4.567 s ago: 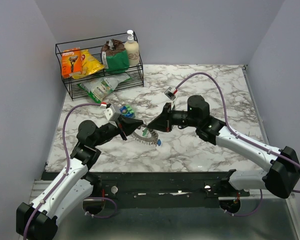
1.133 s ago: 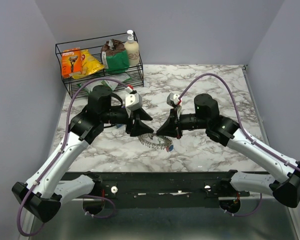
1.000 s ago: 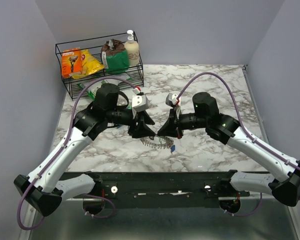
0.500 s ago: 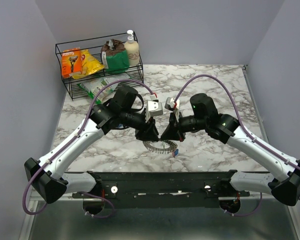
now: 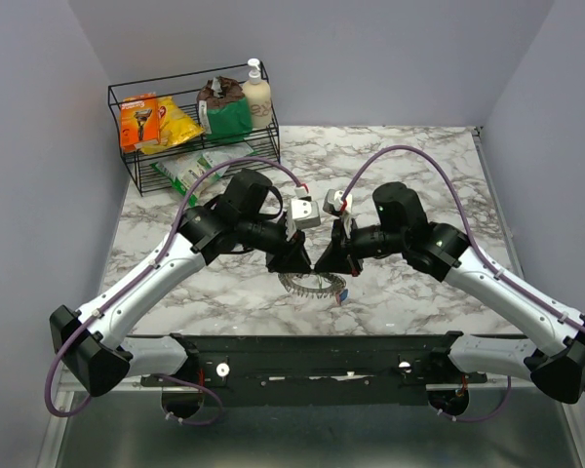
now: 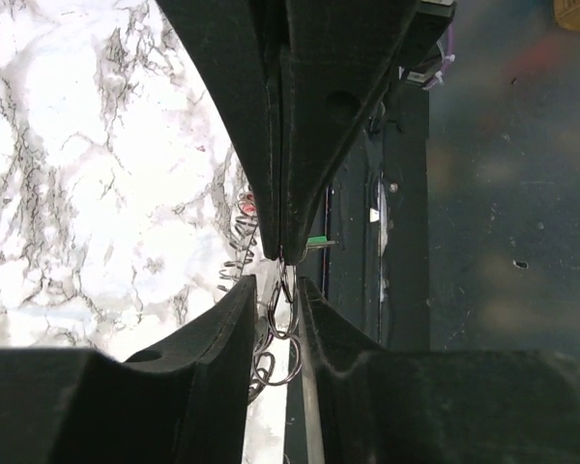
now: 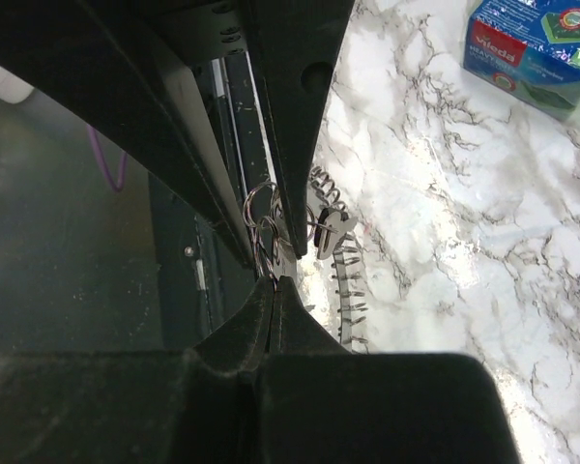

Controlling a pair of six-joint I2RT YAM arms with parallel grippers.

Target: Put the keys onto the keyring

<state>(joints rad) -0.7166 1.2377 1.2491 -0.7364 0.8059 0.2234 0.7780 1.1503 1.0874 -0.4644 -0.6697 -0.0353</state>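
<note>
The keyring (image 5: 312, 285) is pinched mid-frame by the right gripper (image 7: 274, 282); the left gripper (image 6: 275, 285) is narrow, grip unclear; next, 1 key (image 5: 338, 296) must be slid on

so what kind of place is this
Probably a robot lab test cell. Plain walls box in a marble-look table, a left arm and a right arm are mounted at its near edge, and a wire rack holds household goods.
</note>
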